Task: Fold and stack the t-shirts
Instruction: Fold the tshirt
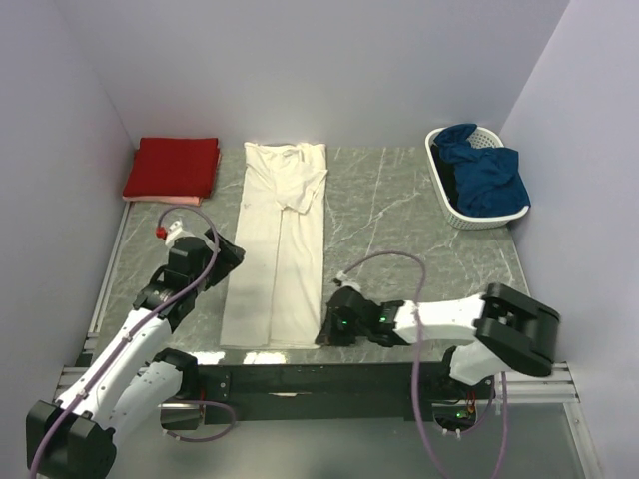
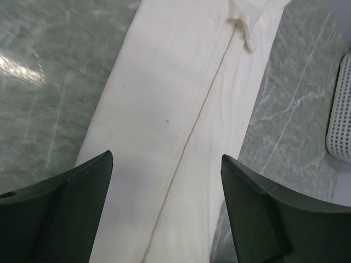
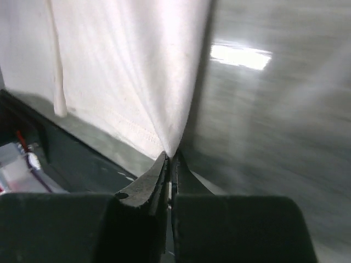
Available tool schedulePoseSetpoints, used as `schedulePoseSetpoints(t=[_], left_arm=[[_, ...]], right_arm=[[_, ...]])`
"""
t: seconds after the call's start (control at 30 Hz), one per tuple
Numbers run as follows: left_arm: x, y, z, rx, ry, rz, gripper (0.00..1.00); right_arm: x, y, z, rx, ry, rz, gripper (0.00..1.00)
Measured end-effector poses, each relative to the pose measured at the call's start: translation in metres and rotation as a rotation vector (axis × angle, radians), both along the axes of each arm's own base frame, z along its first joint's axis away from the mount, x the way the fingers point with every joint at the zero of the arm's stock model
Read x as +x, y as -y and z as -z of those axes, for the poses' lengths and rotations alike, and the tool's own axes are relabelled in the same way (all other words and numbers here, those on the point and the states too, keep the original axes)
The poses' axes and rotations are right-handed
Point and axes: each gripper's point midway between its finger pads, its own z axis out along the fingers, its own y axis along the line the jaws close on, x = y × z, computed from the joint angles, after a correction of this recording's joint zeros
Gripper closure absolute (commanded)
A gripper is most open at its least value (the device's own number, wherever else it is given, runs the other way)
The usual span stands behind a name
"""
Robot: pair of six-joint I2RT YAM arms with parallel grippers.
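**Right pinch on the hem, left poised**

The cream t-shirt [image 1: 278, 249], folded into 1 long strip, lies mid-table. The right gripper [image 3: 169, 160] is clamped on its 5 o'clock hem corner, probably to carry it toward 12. The left gripper [image 2: 164, 164] hangs spread wide over the 9 o'clock side, apparently clear of the cloth. The red t-shirt [image 1: 172, 166] sits at 10 o'clock.

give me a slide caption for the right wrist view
Right gripper shut on the hem corner of the folded cream cloth t-shirt, over the grey marbled table.

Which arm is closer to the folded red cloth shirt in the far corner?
Left. The left fingers, open, hover beside the long cream cloth shirt, nearer the folded red shirt. The right fingers pinch the cream shirt's near corner, farther off.
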Motion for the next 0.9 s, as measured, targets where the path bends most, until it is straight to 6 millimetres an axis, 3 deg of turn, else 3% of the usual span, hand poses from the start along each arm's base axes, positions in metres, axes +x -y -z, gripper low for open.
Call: schedulePoseSetpoints(t=[0.2,0.37,0.5,0.77,0.9], left_arm=[[-0.021,0.049,0.015,-0.033,-0.057,0.156,0.18],[-0.053,0.087,0.028,-0.07,-0.141,0.246,0.33],[-0.082,0.082,0.047,-0.051,-0.26,0.203,0.37],[-0.118,0.066,0.064,-0.05,-0.385,0.132,0.44],[-0.145,0.065,0.093,-0.022,-0.485,0.139,0.47]], right_arm=[[0.007,0.066,0.001,-0.043,0.017,0.095,0.99],[-0.001,0.08,0.001,-0.058,0.016,0.082,0.98],[-0.007,0.084,0.002,-0.065,0.002,0.063,0.98],[-0.01,0.083,0.002,-0.065,0.0,0.028,0.98],[-0.01,0.082,0.002,-0.064,-0.005,0.019,0.98]])
